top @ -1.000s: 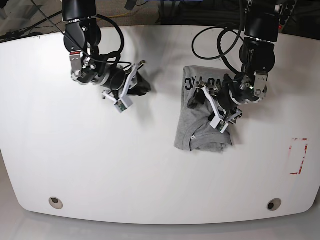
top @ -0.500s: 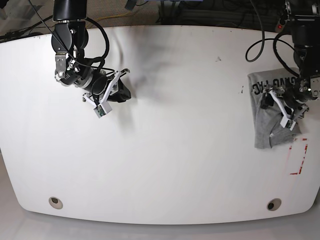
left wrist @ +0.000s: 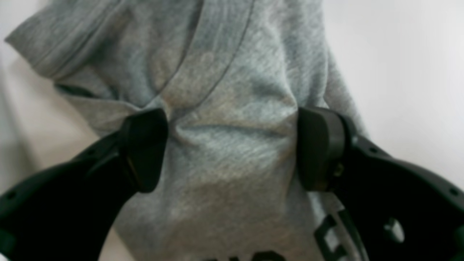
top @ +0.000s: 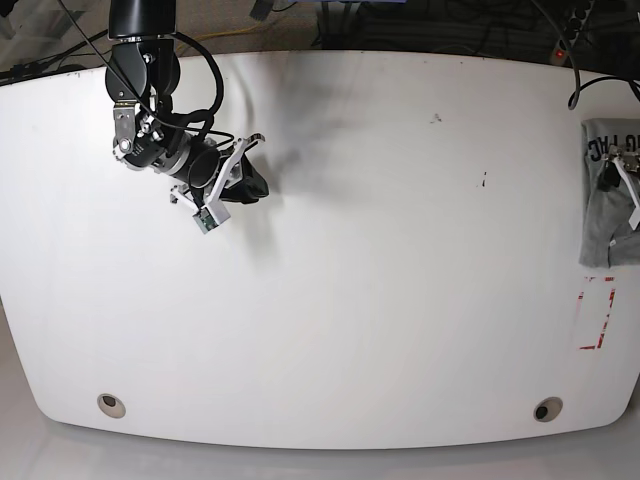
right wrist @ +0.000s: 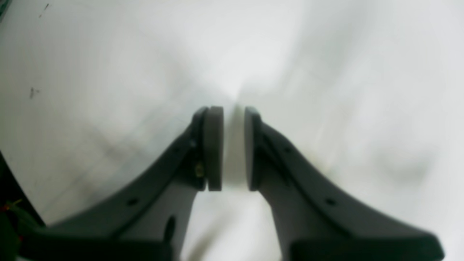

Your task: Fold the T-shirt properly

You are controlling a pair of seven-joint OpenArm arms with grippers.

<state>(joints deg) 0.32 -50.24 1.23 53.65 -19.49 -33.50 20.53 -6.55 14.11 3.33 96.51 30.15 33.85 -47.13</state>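
The light grey T-shirt [top: 595,235] lies folded into a narrow bundle at the far right edge of the white table [top: 380,300], partly cut off by the frame. In the left wrist view the T-shirt [left wrist: 232,90] fills the picture, with black lettering at the bottom. My left gripper [left wrist: 231,150] holds a bunched fold between its black pads [left wrist: 143,152]; in the base view the left gripper [top: 622,190] sits on the cloth at the frame edge. My right gripper [right wrist: 233,148] is shut with a thin gap, empty, over bare table; it also shows at the base view's upper left [top: 252,183].
A red tape rectangle [top: 596,312] marks the table just below the shirt. Two round holes [top: 111,404] [top: 546,409] sit near the front edge. Small dark specks [top: 436,118] mark the far side. Cables hang behind the table's back edge.
My left gripper has carried the T-shirt from right of the table's middle to the far right edge. My right arm shifted slightly left and stays empty.
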